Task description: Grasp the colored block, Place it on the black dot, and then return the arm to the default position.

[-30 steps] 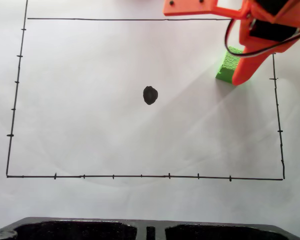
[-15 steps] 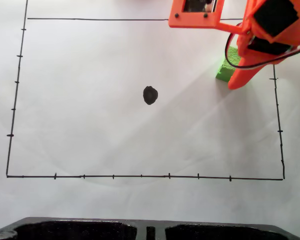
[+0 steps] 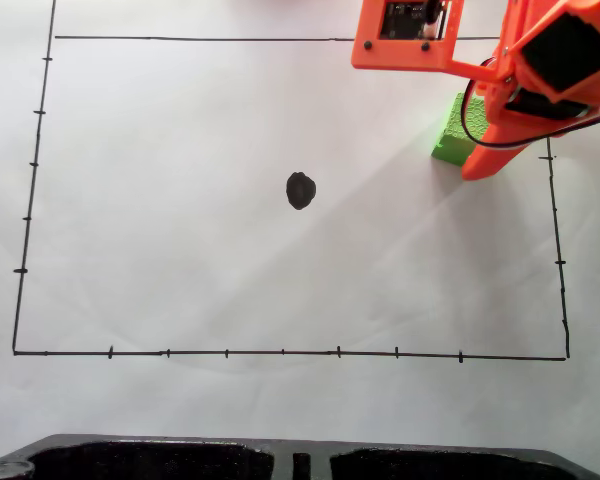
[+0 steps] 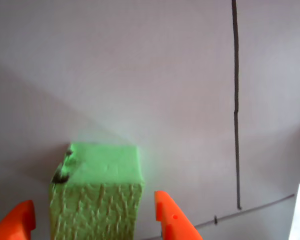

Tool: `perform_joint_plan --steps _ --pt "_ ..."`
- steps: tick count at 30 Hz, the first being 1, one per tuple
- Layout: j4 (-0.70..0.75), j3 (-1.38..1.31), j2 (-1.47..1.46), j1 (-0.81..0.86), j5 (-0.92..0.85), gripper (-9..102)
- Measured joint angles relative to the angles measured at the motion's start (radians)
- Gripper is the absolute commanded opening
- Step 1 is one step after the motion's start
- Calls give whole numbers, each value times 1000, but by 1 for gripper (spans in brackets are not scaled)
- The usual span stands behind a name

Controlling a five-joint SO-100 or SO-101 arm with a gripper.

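The bright green cube [image 3: 448, 133] sits on the white sheet near the right border line, partly covered by the orange arm [image 3: 540, 60]. In the wrist view the cube [image 4: 97, 200] stands between two orange fingertips [image 4: 167, 217], with a narrow gap on each side. My gripper [image 3: 464, 148] [image 4: 92, 220] is open and straddles the cube low over the sheet. The black dot [image 3: 300, 190] lies bare in the middle of the drawn rectangle, well to the left of the cube. The arm's camera board [image 3: 408, 20] shows at the top.
A thin black border line with tick marks [image 3: 280, 352] frames the work area, and its right side [image 4: 235, 100] runs close to the cube. A dark, moulded black object [image 3: 180, 462] lies along the bottom edge of the fixed view.
The arm has shifted slightly to the right in the fixed view and its camera board has come further into the picture. The cube and the dot have stayed in place.
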Motion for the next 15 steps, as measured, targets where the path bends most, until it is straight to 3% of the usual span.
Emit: perform_joint_plan --steps 15 --pt "0 0 -11 34 -32 19"
